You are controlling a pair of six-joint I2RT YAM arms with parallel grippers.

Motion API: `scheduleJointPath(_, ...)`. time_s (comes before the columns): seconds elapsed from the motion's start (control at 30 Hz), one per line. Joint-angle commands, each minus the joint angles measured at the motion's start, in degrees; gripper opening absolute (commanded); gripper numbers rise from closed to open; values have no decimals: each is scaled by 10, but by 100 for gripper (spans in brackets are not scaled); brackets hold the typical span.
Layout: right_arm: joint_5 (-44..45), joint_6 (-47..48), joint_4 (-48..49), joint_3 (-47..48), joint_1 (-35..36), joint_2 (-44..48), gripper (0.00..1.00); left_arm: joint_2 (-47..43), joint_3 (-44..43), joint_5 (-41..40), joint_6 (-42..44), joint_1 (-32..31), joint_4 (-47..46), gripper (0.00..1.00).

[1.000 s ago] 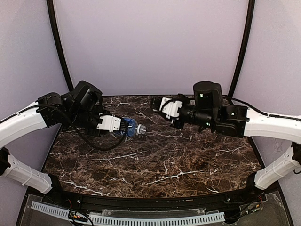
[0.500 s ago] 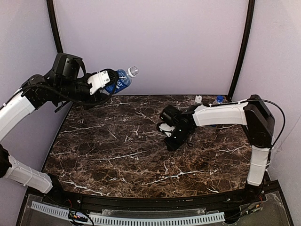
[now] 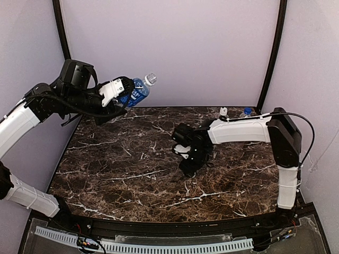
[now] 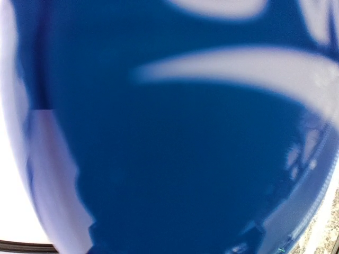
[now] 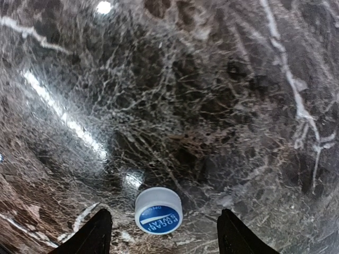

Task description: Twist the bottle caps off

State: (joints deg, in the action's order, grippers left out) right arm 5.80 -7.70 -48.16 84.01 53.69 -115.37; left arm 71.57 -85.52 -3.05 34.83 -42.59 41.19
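Observation:
My left gripper is shut on a blue-labelled bottle, held high at the back left with its neck pointing up and right. That bottle's blue label fills the left wrist view and hides the fingers. My right gripper points down at the table's middle. In the right wrist view the right gripper is open, and a white bottle cap with a blue printed top lies on the marble between the fingers, touching neither.
Two more bottles stand at the back right behind my right arm, only their tops showing: a white cap and a blue cap. The dark marble tabletop is enclosed by pale walls and black corner poles.
A second ago both grippers met over the table's middle. Since then the left arm lifted the bottle up. The right arm swung down and opened, releasing the cap.

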Motion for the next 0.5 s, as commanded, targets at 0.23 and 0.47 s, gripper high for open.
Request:
scheduleJointPath(0.23, -173, 185, 312, -29, 14, 297, 75, 3, -78, 179, -2, 3, 98, 1)
scheduleJointPath(0.47, -348, 133, 774, -158, 16, 404, 90, 12, -89, 261, 8, 4, 133, 1)
